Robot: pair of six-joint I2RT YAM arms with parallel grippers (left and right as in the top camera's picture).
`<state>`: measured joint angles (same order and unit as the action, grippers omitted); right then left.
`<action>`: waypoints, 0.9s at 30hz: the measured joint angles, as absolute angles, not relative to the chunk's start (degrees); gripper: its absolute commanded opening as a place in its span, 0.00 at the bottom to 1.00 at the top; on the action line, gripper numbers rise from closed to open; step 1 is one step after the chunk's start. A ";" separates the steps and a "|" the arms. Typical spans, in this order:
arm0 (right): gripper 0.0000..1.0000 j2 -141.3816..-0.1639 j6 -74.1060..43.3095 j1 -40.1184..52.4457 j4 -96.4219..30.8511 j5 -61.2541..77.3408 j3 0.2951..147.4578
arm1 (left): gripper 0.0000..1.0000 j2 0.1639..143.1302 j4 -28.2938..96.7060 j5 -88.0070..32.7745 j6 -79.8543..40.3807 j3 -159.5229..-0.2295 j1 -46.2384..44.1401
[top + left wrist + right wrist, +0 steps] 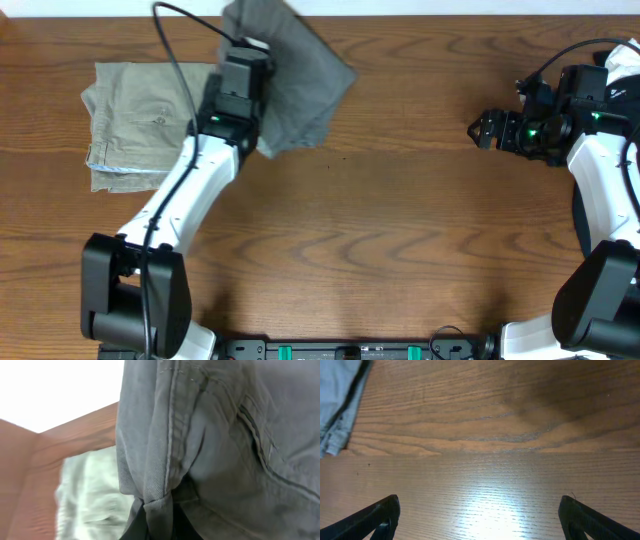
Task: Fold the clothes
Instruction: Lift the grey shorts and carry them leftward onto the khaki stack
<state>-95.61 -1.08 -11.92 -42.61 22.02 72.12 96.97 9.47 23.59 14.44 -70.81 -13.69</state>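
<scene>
The left claw (243,55) is clenched on a bunched fold of the grey shorts (300,85). The shorts drape from it at the back of the table (400,230), left of centre, their long axis slanting rightward. The right claw (478,128), spread wide and empty, sits well apart to the right, so the left arm is nearer.

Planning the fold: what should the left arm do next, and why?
Probably lower the grey shorts onto bare table to spread them: the left claw pinches them bunched beside the khaki trousers, while the right claw stands open.
</scene>
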 measured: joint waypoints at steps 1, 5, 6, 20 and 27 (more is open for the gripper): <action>0.99 -95.61 -1.08 -11.92 -42.61 22.02 72.12 | 0.06 96.97 9.45 24.03 14.81 -70.81 -12.73; 0.99 -95.61 -1.08 -11.92 -42.61 22.02 72.12 | 0.06 96.97 9.34 24.84 15.31 -70.81 -10.07; 0.99 -95.61 -1.08 -11.92 -42.61 22.02 72.12 | 0.06 96.97 9.34 24.93 15.31 -70.81 -9.67; 0.99 -95.61 -1.08 -11.92 -42.61 22.02 72.12 | 0.06 91.70 10.11 27.09 16.38 -70.81 -3.77; 0.99 -95.61 -1.08 -11.92 -42.59 22.02 72.12 | 0.06 91.50 13.06 27.44 16.32 -70.81 -1.02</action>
<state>-95.61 -1.08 -11.92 -42.59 22.02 72.12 91.50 13.06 27.44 16.32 -70.81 -1.02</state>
